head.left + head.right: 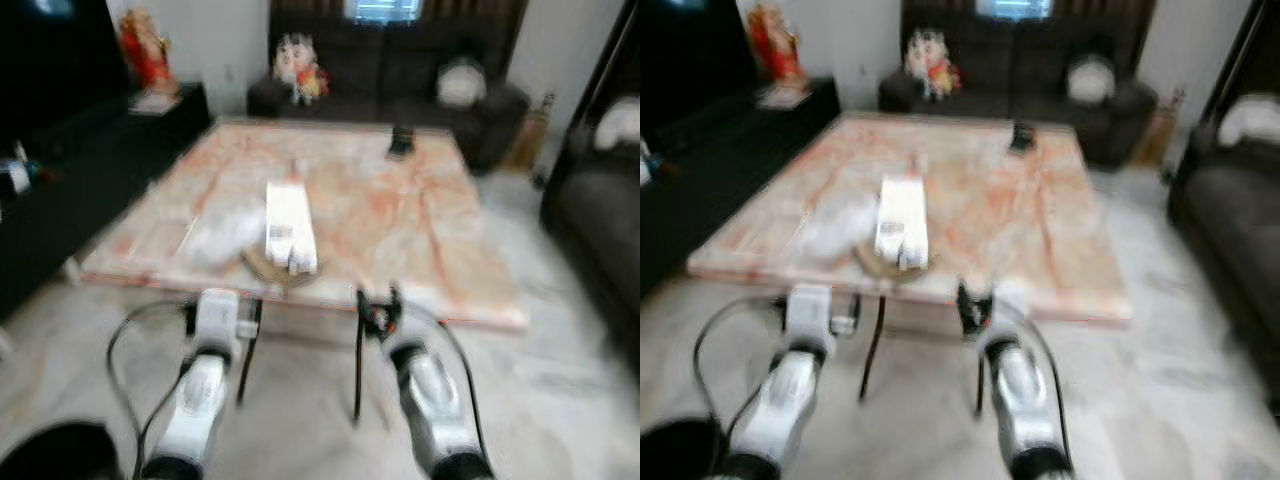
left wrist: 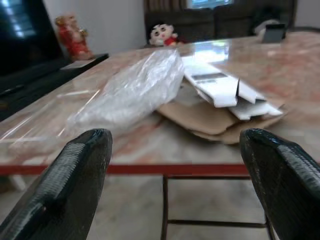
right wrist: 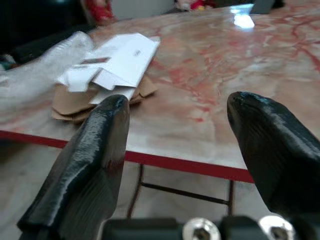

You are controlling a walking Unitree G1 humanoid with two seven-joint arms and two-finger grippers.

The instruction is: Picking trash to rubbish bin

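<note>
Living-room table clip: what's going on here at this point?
The robot stands at the near edge of the marble table, both arms raised toward it. The left end effector and right end effector are open and hold nothing. On the table near them lie a clear plastic bag, a flattened white carton and brown cardboard beneath the carton. Nothing is picked up yet.

White carton (image 1: pixel 289 226) flat atop brown cardboard (image 2: pixel 210 120), beside clear plastic bag (image 2: pixel 132 90).

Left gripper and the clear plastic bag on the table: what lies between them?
Just bare marble tabletop and its red front edge, seen in the left wrist view between the left gripper and the clear plastic bag.
</note>
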